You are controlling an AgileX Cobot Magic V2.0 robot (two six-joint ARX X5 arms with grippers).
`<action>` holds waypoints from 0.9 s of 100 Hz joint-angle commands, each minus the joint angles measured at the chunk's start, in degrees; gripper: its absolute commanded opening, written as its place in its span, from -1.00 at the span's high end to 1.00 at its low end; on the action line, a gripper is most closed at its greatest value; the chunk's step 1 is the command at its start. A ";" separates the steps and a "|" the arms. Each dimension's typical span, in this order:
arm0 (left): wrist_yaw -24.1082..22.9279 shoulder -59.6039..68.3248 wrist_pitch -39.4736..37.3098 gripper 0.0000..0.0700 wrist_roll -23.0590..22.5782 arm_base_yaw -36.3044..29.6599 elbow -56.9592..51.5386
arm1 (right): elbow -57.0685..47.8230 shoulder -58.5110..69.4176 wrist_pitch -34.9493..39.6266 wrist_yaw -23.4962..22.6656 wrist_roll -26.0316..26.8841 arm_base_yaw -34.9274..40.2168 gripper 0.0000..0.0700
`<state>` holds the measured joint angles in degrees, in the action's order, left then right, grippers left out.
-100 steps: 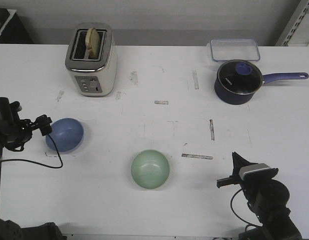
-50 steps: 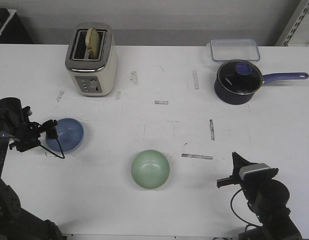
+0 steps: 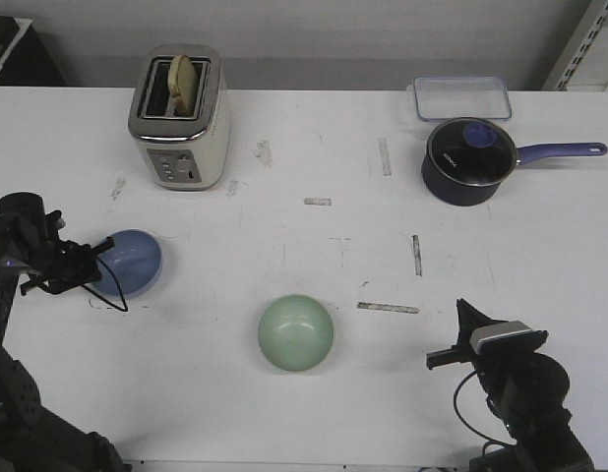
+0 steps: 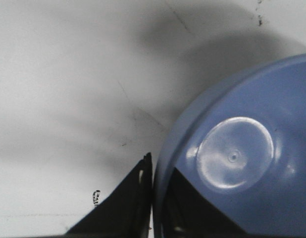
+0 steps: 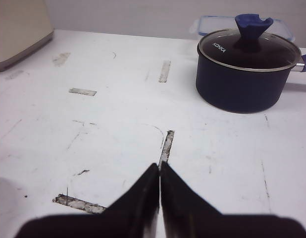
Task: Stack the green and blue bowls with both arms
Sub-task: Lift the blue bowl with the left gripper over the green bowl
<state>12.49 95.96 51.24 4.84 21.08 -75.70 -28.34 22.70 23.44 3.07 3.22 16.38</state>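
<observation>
Bowls sit apart on the white table (image 3: 284, 128), not stacked. We use the toaster (image 3: 180, 120) as landmark. Blue bowl (image 3: 128, 263) sits nearer us than the toaster and a bit to its left, upright with the inside facing up. Green bowl (image 3: 296, 332) sits upright well in front of the toaster and to its right, well apart from the blue bowl, nothing touching it.

Left gripper (image 3: 88, 264) is at the blue bowl's left edge. In the left wrist view we see the rim of the blue bowl (image 4: 232, 153) running between the two black fingers (image 4: 128, 208), one outside the wall, one inside, so the pincer is pinched onto the rim, gap only as wide as the bowl wall.

Right gripper (image 3: 463, 317) sits far right of the toaster, near the table's front edge, well right of the green bowl. In the right wrist view we see its tips (image 5: 159, 171) pressed together, holding nothing, over bare table.

Dark blue saucepan (image 3: 468, 159) with glass lid stands far right of the toaster, handle pointing right. Clear plastic box (image 3: 462, 96) lies just behind the saucepan. Toaster has a bread slice (image 3: 183, 81) in one slot.
</observation>
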 commanded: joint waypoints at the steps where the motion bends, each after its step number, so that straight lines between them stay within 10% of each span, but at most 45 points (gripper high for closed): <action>1: 1.27 0.26 0.46 1.00 -0.70 0.15 -1.73 | -0.20 0.28 -0.70 -0.07 -0.31 0.09 1.00; 41: 5.66 -12.94 0.50 1.00 6.91 -5.90 -9.09 | -0.20 0.28 -0.68 -0.07 -0.31 0.09 1.00; 90: 5.49 -18.58 4.74 1.00 6.67 -43.32 -9.09 | -0.20 0.28 -0.68 -0.07 -0.28 0.11 1.00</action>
<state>17.85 75.55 55.35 12.60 -19.16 -84.03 -28.34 22.70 23.44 3.07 3.22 16.38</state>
